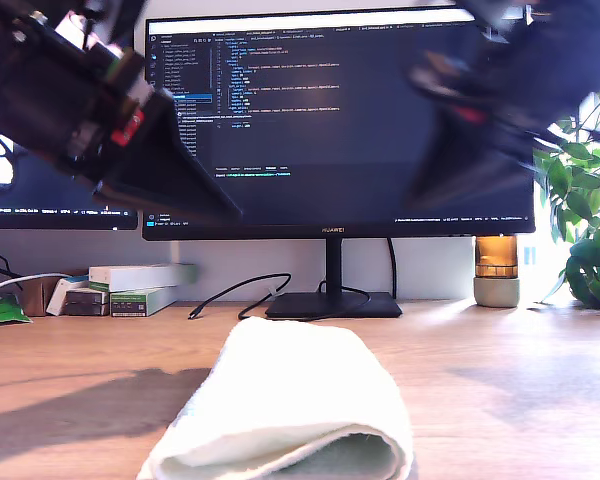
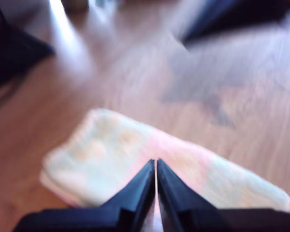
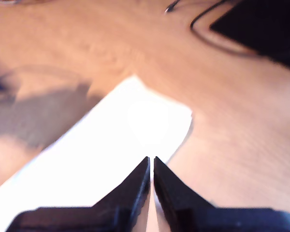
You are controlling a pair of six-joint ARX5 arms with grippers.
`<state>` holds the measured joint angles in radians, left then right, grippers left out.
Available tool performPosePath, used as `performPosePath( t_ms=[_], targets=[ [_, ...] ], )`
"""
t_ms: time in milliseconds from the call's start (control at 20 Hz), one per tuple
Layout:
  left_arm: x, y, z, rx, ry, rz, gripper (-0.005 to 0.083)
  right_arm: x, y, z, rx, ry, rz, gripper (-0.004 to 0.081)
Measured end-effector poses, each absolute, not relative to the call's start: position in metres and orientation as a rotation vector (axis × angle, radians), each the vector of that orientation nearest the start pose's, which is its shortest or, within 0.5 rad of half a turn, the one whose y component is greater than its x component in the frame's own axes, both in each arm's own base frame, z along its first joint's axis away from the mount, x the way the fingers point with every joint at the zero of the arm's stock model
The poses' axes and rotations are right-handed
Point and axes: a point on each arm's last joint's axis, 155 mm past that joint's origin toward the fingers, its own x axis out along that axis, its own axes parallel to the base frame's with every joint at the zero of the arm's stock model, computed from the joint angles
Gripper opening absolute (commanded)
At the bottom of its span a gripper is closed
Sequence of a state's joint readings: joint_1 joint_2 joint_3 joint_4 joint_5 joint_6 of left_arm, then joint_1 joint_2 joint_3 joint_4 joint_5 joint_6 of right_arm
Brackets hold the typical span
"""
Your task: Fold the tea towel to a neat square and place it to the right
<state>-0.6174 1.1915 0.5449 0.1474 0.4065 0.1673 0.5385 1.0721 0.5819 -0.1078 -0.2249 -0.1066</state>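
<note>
The fluffy pale terry tea towel [image 1: 290, 410] lies folded on the light brown wooden desk [image 1: 500, 390], in front of the black monitor stand [image 1: 332, 303] and well apart from it. Its rolled fold faces the exterior camera. In my first wrist view the folded cloth shows faint mint-green and pink patches.

My first gripper [image 2: 156, 164] is raised above the tea towel; its jaws are closed, tips almost touching, holding nothing. My second gripper [image 3: 151, 160] is likewise raised above the tea towel, jaws closed and empty.

In the exterior view two dark arms appear high in front of the black monitor [image 1: 330, 120]; both are blurred, and I cannot tell which is which
</note>
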Motion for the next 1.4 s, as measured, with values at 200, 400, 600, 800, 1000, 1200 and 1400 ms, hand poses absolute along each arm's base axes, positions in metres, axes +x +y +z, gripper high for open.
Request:
performPosePath(
  t_ms=[200,400,600,800,1000,1200,1400],
  targets=[
    [0.246,-0.265,0.130,0.165,0.440,-1.126,-0.0019,0.237,0.213,0.167,-0.230,0.412,0.844,-0.0011],
    [0.236,-0.276,0.111,0.132,0.492,-1.226,-0.0019,0.200,0.215,0.165,-0.481,0.345,0.930,-0.0011],
    [0.232,-0.284,0.083,0.071,0.585,-1.273,-0.0019,0.163,0.214,0.117,-0.876,0.392,1.072,-0.0004],
    [0.228,-0.287,0.057,0.018,0.683,-1.287,-0.0019,0.152,0.224,0.106,-1.122,0.286,1.174,0.0263],
    [0.221,-0.287,0.033,-0.038,0.789,-1.286,-0.0019,0.152,0.227,0.076,-1.400,0.225,1.297,0.0428],
    [0.224,-0.289,0.033,-0.093,0.818,-1.261,-0.0019,0.157,0.239,0.055,-1.587,0.123,1.387,0.0428],
    [0.224,-0.288,0.031,-0.112,0.838,-1.250,-0.0019,0.160,0.248,0.029,-1.697,0.079,1.464,0.0428]
  ],
)
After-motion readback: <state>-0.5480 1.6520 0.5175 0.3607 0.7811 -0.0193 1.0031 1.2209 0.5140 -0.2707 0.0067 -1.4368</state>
